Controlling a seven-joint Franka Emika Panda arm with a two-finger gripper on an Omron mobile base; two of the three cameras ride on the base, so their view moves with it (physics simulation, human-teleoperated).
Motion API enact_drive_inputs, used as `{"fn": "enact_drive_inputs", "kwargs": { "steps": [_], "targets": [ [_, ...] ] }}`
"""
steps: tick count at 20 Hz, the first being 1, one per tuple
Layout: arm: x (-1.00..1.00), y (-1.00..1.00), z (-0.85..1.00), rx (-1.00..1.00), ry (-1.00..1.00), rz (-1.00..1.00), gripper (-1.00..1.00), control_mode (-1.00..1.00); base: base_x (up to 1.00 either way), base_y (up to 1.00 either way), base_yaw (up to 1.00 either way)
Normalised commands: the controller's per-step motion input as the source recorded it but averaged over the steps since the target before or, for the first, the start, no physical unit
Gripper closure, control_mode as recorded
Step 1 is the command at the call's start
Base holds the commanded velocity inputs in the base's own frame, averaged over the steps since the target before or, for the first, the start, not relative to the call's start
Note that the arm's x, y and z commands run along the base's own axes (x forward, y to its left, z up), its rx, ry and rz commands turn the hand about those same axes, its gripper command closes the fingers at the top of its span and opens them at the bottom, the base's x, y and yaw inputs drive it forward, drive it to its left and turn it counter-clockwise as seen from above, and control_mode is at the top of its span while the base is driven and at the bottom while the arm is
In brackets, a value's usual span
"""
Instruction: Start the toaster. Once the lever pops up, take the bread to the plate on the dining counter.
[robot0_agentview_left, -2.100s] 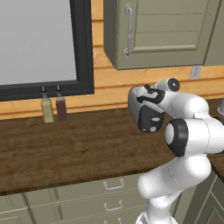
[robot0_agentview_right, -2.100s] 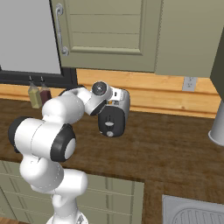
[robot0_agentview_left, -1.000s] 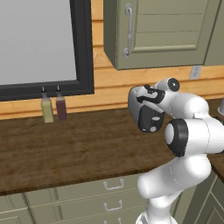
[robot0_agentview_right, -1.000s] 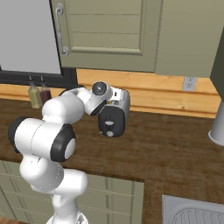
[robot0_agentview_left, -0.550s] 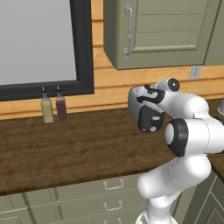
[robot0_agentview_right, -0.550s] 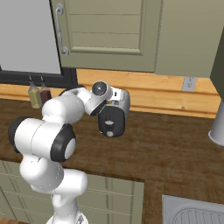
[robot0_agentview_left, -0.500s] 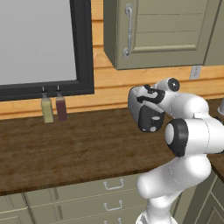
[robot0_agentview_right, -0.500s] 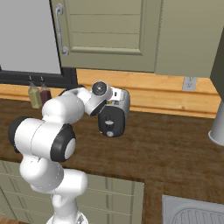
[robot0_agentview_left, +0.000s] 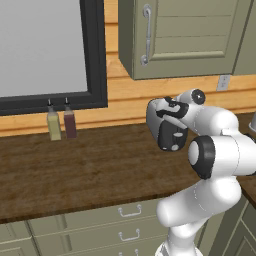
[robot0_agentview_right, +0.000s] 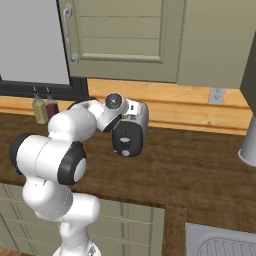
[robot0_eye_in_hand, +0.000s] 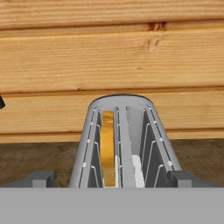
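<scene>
Below gripper, bread in toaster

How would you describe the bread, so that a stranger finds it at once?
Look at the silver toaster with two slots standing on the dark wood counter before the wooden plank wall. The bread, a golden slice, stands on edge in the left slot; the right slot holds nothing golden.
</scene>
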Motion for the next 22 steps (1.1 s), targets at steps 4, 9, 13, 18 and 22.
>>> {"fn": "enact_drive_inputs", "kwargs": {
  "steps": [4,9,13,18,22],
  "targets": [
    [0.0,0.0,0.0,0.0,0.0,0.0,-1.0,-1.0,0.0,0.0,0.0],
    [0.0,0.0,0.0,0.0,0.0,0.0,-1.0,-1.0,0.0,0.0,0.0],
    [0.0,0.0,0.0,0.0,0.0,0.0,-1.0,-1.0,0.0,0.0,0.0],
    [0.0,0.0,0.0,0.0,0.0,0.0,-1.0,-1.0,0.0,0.0,0.0],
    [0.0,0.0,0.0,0.0,0.0,0.0,-1.0,-1.0,0.0,0.0,0.0]
  ]
}}
